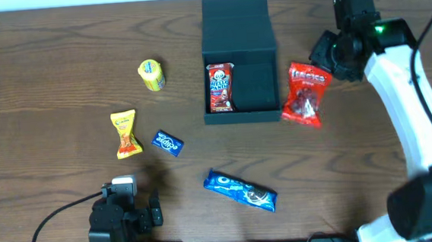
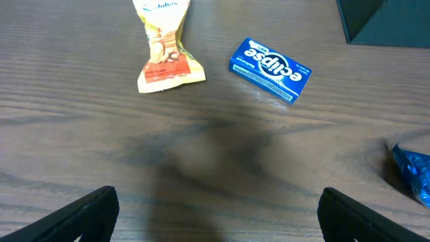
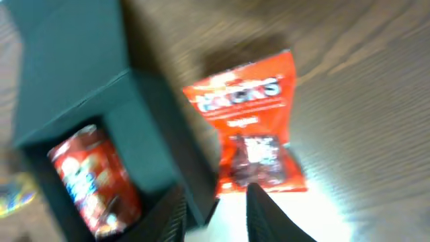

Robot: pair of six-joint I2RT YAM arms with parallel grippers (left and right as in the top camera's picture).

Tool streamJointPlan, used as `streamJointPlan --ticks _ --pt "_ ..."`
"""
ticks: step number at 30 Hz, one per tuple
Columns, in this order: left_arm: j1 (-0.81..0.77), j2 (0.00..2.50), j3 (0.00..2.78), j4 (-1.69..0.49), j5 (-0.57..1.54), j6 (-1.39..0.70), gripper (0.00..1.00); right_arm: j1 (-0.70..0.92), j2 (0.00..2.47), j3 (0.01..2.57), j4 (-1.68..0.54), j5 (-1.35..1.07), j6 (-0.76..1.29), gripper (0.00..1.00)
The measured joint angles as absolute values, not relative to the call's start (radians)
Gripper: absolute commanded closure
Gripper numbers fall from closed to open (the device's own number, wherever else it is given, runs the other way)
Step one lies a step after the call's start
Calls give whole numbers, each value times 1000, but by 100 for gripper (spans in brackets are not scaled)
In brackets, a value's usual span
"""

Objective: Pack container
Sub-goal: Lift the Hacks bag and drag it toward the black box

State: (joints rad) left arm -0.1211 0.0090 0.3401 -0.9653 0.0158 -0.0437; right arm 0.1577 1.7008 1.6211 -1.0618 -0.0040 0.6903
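The dark teal container (image 1: 252,73) stands at the back middle of the table with its flap lid folded back. A red Hello Panda packet (image 1: 220,87) lies inside along its left wall. In the right wrist view the container (image 3: 74,60) and that packet (image 3: 94,178) fill the left side. A red snack bag (image 1: 305,93) lies on the table against the container's right side. My right gripper (image 1: 317,57) hovers above that bag (image 3: 248,121); in its own blurred view the gripper (image 3: 215,191) has its jaws a little apart with nothing between them. My left gripper (image 2: 218,195) stands wide open and empty near the table's front left (image 1: 126,205).
A yellow-orange snack packet (image 1: 125,133), a blue Eclipse gum pack (image 1: 168,143), a yellow round packet (image 1: 151,74) and a blue Oreo packet (image 1: 240,190) lie loose on the wood. The gum (image 2: 271,69) and the snack packet (image 2: 164,47) lie ahead of the left gripper.
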Motion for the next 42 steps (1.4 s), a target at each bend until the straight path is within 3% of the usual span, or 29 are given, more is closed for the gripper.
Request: streamJointPlan --ticks 1,8,11,13,16,22,31,42 --pt "-121 9 340 -966 16 -44 5 171 1688 1621 -1067 -5 687 56" --pt "-121 9 340 -965 16 -44 5 224 1651 1621 -1146 -11 653 38" --pt "-121 9 340 -965 15 -44 5 224 1651 1621 -1171 0 649 25" --pt "-121 9 340 -965 16 -44 5 224 1651 1621 -1190 4 640 11" --pt "-121 9 340 -966 16 -43 5 224 1651 1621 -1201 12 641 1" --pt "-121 9 340 -965 16 -44 5 206 1651 1604 -1198 19 627 1" --pt "-121 9 340 -965 16 -44 5 119 1661 1377 -979 18 511 1" --pt "-121 9 340 -965 16 -44 5 109 1874 1354 -861 11 465 1"
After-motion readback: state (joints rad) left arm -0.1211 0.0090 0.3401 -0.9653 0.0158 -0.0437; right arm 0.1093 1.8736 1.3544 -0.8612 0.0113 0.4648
